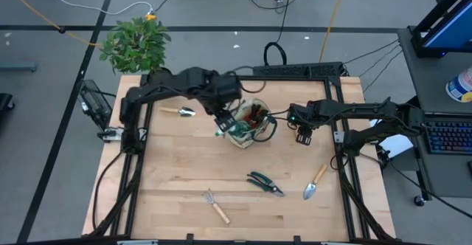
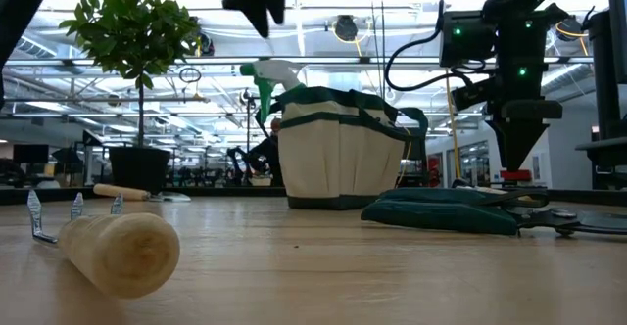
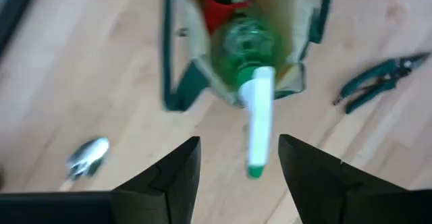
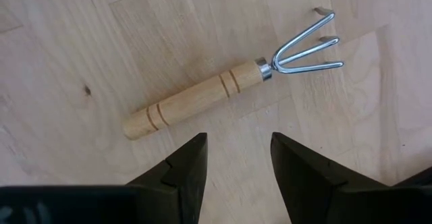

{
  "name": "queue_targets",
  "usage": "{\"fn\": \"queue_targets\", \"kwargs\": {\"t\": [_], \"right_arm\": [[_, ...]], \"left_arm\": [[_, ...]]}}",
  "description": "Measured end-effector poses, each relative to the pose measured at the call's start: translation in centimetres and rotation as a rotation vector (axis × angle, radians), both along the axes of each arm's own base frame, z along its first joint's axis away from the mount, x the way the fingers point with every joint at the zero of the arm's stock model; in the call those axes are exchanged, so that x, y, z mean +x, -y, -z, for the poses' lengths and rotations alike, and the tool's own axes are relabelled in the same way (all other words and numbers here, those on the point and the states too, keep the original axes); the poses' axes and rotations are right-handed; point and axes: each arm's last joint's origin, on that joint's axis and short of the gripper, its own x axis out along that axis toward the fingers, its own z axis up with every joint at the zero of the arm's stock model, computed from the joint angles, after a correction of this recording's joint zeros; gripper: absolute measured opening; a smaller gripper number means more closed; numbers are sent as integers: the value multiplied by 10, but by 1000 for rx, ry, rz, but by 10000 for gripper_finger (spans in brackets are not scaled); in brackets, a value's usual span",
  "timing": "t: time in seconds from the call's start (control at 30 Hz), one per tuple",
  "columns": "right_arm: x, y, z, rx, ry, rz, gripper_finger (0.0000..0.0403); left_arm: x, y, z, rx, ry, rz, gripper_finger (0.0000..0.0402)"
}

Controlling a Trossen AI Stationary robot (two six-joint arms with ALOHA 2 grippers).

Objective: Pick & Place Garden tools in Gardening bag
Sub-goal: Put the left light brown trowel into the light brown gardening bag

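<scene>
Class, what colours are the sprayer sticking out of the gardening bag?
Green body with a white nozzle: the sprayer shows best in the left wrist view.

The left dark six-joint arm reaches in from the table's far left side, elbow bent, its two-finger left gripper [image 3: 239, 162] hanging just above the round beige canvas gardening bag [image 1: 247, 130] with jaws parted and empty. The right dark arm stretches in from the table's right edge, its right gripper [image 1: 303, 136] poised just beside that bag, pointing down, jaws apart.
</scene>
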Motion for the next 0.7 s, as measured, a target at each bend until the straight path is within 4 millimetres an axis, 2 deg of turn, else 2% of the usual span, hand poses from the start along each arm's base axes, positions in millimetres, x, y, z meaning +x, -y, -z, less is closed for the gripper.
{"fn": "queue_targets", "kwargs": {"t": [0.13,0.23,0.47,0.53,0.7], "right_arm": [[0,0,0,0,0,0,157],[0,0,0,0,0,0,157],[0,0,0,0,0,0,157],[0,0,0,0,0,0,157],[0,0,0,0,-1,0,157]], "left_arm": [[-15,4,-17,62,46,-25,207],[-19,8,-23,100,60,-26,207],[-19,22,-24,196,54,9,207],[-18,25,-20,196,45,-22,207],[-14,30,4,159,-6,-258,207]]}}
